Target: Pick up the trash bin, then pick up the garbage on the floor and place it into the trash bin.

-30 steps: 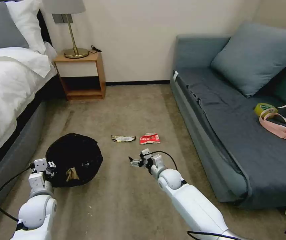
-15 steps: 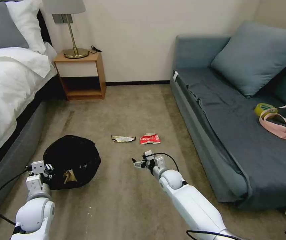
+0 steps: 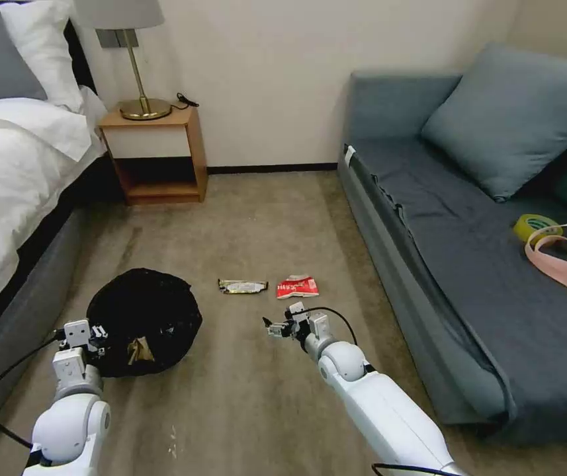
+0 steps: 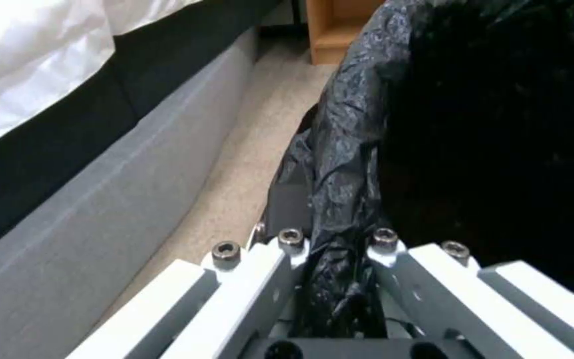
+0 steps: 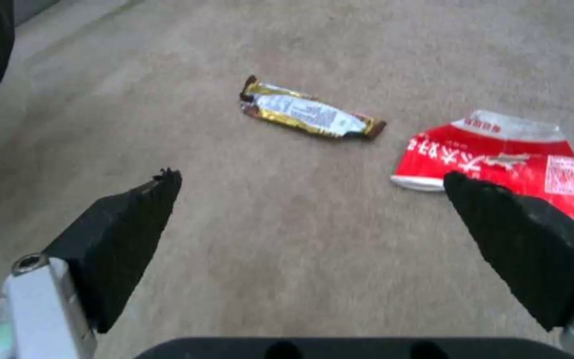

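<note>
Pickup of garbage is on: left gripper [image 4: 340, 279] pinches the trash bin [image 3: 144, 322]; right gripper [image 5: 314, 219], jaws wide, must drop onto the wrapper [image 5: 310, 114].

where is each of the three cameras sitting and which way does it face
Head view: high on the robot, facing forward and down at the carpet; both white arms show, with the left gripper at the round bin lined with a glossy black bag.
Left wrist view: behind that gripper, facing the bag's rim pinched between its fingers.
Right wrist view: behind the open right gripper, facing the gold-and-silver wrapper and red-white packet.
Shared: head and right wrist views both show these two pieces.
</note>
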